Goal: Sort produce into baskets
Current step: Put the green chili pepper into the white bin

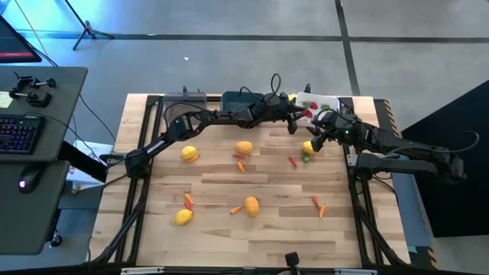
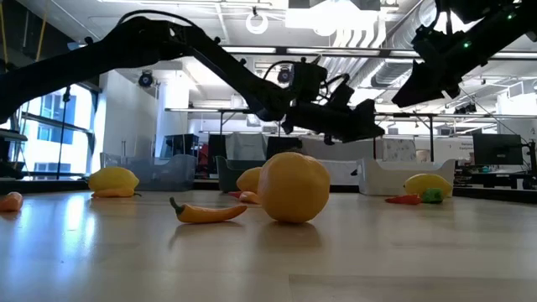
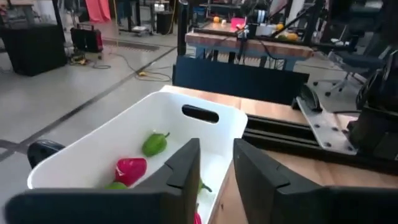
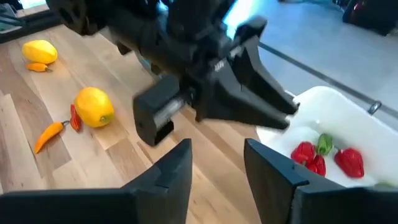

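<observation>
1. Worktop (image 1: 252, 237) is carrying scattered lemons and small peppers, presumably waiting to be sorted.
2. White basket (image 3: 186, 121) is holding red and green peppers (image 3: 155, 143).
3. Left hand (image 3: 214, 171) is hovering over it, fingers parted, empty, apparently dropping off.
4. Right hand (image 4: 214, 168) is hanging nearby, released.

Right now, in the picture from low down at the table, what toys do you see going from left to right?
Small orange pepper at the edge → yellow lemon → curved orange pepper → big round orange fruit → small red pepper → tiny green piece.
</observation>
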Tool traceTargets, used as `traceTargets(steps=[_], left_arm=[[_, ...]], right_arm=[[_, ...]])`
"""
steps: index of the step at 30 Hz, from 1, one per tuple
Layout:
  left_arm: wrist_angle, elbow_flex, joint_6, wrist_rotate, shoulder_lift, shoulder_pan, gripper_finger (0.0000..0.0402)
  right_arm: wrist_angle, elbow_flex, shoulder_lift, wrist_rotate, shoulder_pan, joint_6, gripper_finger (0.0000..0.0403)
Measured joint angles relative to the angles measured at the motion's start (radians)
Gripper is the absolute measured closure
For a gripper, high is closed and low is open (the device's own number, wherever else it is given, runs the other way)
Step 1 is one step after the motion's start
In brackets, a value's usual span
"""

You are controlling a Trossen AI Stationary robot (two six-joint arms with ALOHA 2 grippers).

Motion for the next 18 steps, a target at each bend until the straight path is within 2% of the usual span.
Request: traceTargets(steps=[5, 11, 18], left_arm=[[0.111, -0.077, -0.063, 0.013, -0.002, -0.002, 0.0393], [0.168, -0.182, -0.072, 0.017, -0.027, -0.024, 0.0400], [0.188, -0.376, 0.036, -0.041, -0.187, -0.070, 0.0401]], right_arm=[[-0.023, 0.000, 0.002, -0.007, 0.000, 0.034, 0.0230], [-0.024, 0.000, 0.003, -0.015, 0.000, 0.032, 0.0219], [-0.029, 0.000, 0.003, -0.027, 0.000, 0.058, 0.0219]])
